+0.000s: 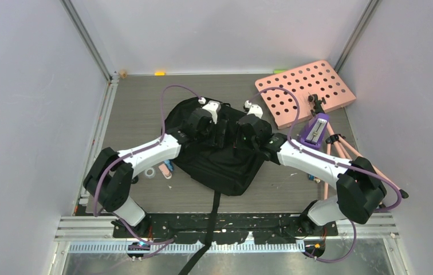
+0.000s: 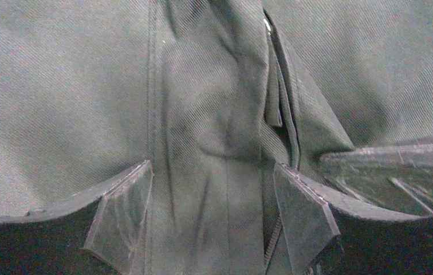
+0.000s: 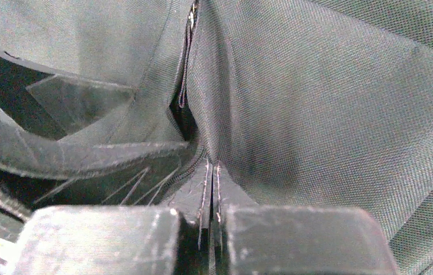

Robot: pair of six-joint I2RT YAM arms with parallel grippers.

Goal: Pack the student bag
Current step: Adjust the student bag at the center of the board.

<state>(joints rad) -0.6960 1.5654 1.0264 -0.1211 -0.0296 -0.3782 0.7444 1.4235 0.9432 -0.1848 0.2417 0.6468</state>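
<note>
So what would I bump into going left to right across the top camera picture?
First a small white roll, then the student bag, then the tripod with its purple holder.

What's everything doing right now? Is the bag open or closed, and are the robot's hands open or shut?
student bag: lying flat on the table, zip looks partly open.
left gripper: open, straddling the bag's fabric.
right gripper: shut, seems to pinch the bag's fabric by the zip.
pink board: lying at the back right, no gripper touching it.
</note>
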